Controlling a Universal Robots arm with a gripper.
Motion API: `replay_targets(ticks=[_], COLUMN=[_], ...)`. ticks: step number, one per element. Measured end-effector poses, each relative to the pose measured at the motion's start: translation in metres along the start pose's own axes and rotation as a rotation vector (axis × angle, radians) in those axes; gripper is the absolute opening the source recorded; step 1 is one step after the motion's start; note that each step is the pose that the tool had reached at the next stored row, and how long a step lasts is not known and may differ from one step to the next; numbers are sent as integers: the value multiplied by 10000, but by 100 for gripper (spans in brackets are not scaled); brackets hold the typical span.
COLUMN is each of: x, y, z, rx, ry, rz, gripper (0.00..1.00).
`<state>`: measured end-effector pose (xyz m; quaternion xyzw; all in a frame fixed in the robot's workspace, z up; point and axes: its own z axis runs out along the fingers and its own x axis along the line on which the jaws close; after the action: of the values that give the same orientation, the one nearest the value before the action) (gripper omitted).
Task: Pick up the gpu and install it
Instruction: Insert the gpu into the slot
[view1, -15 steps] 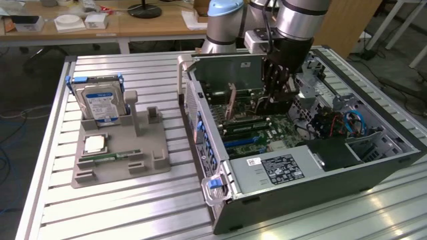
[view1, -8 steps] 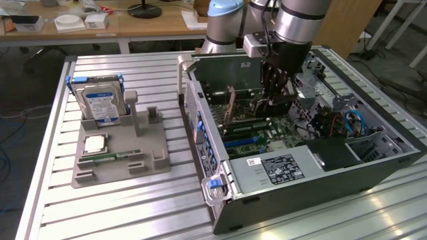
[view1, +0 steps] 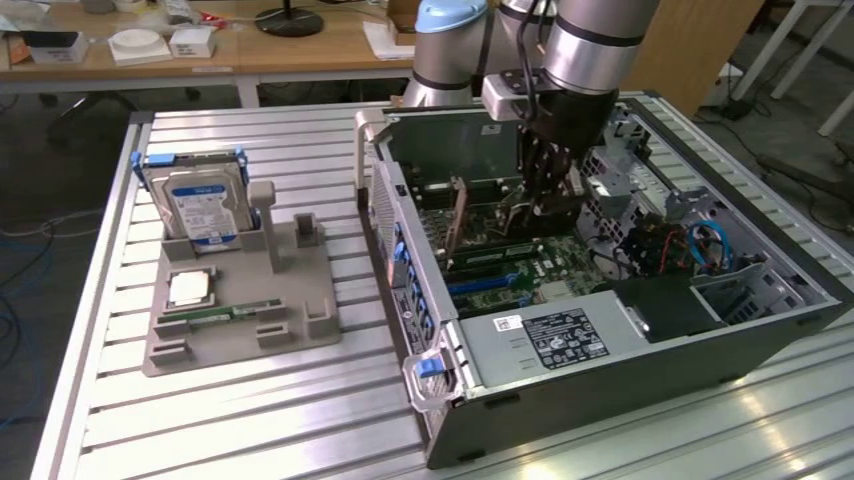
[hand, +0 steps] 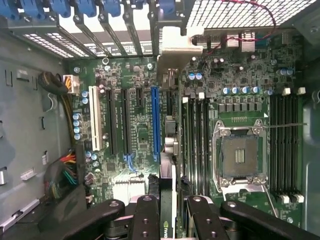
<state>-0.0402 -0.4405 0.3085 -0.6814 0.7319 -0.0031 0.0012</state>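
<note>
My gripper (view1: 550, 205) reaches down into the open computer case (view1: 641, 380), above the green motherboard (hand: 142, 132). In the wrist view the black fingers (hand: 145, 215) stand on either side of the gpu (hand: 169, 135). The gpu is a thin card seen edge-on, with a green logo near the fingers and its silver bracket (hand: 172, 55) at the case's slotted rear wall. It stands upright just beside the long blue slot (hand: 155, 120). From outside, the gpu (view1: 461, 215) shows its bracket as a thin brownish upright piece. Whether its edge sits in a slot is hidden.
On the exterior view's left, a grey holder (view1: 240, 300) on the slatted table carries the blue-labelled hard drive (view1: 200, 205), a processor chip (view1: 190, 288) and a green memory stick (view1: 214, 315). Inside the case are the processor socket (hand: 239, 156), the power supply (view1: 554, 335) and loose cables (view1: 694, 245).
</note>
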Motion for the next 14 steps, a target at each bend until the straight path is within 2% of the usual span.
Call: replay_targets(ticks=[6,14], x=[30,44], y=[3,38], z=[38,65], rx=[3,5], ry=[54,54], rz=[-38,-498], gripper=[26,26])
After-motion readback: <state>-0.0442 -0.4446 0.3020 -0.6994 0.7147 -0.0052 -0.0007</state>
